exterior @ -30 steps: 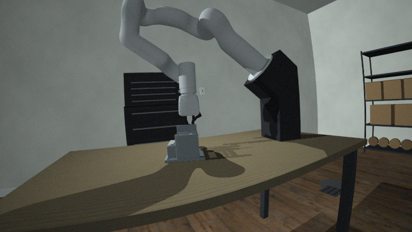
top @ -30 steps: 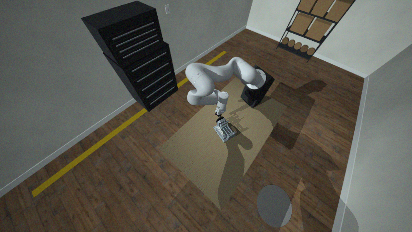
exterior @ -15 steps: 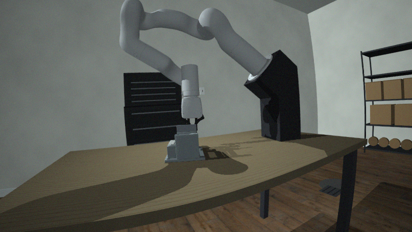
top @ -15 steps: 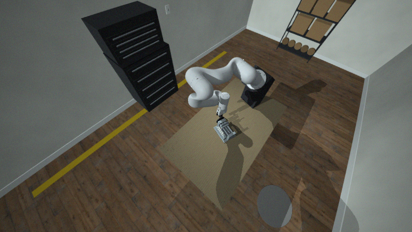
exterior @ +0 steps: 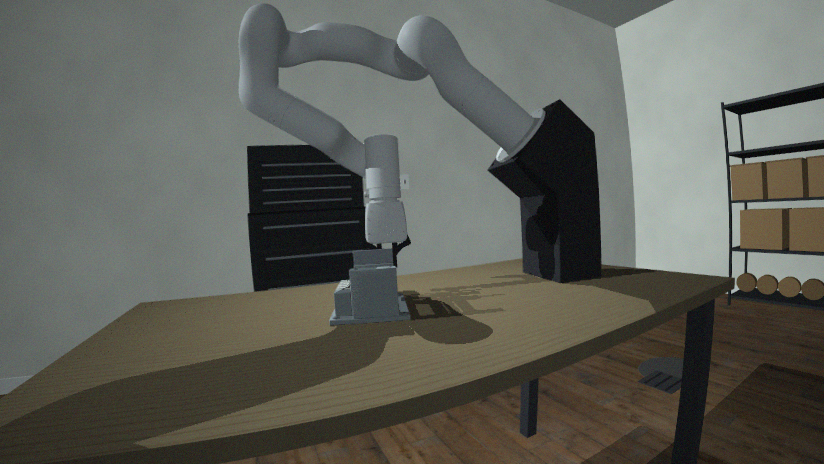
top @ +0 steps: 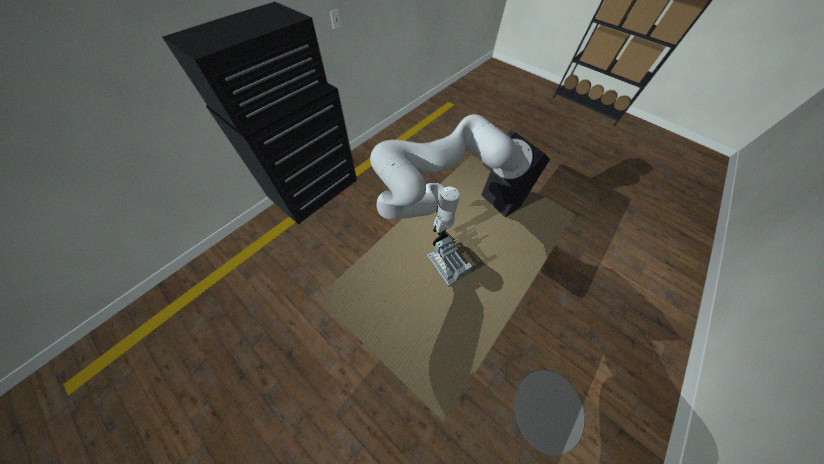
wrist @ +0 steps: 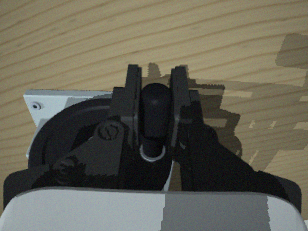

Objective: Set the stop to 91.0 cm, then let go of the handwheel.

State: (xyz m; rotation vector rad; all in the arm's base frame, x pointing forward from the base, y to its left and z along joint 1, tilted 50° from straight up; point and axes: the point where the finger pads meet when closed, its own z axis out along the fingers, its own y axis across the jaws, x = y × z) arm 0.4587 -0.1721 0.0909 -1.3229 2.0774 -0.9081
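Observation:
A small grey stop fixture (top: 450, 262) stands on the wooden table, also shown in the exterior view (exterior: 370, 293). It has a black round handwheel (wrist: 73, 140) on top, with an upright black knob (wrist: 155, 110) at its rim. My gripper (wrist: 155, 85) points straight down over the fixture's top and is shut on the knob, one finger on each side. In the top and exterior views the gripper (top: 439, 232) sits at the fixture's far end (exterior: 393, 246). The stop's scale reading is too small to make out.
The arm's black base (exterior: 556, 195) stands at the table's far right. A black drawer cabinet (top: 271, 109) is by the wall behind. A shelf with boxes (exterior: 775, 201) stands at the right. The fixture is the only object on the table.

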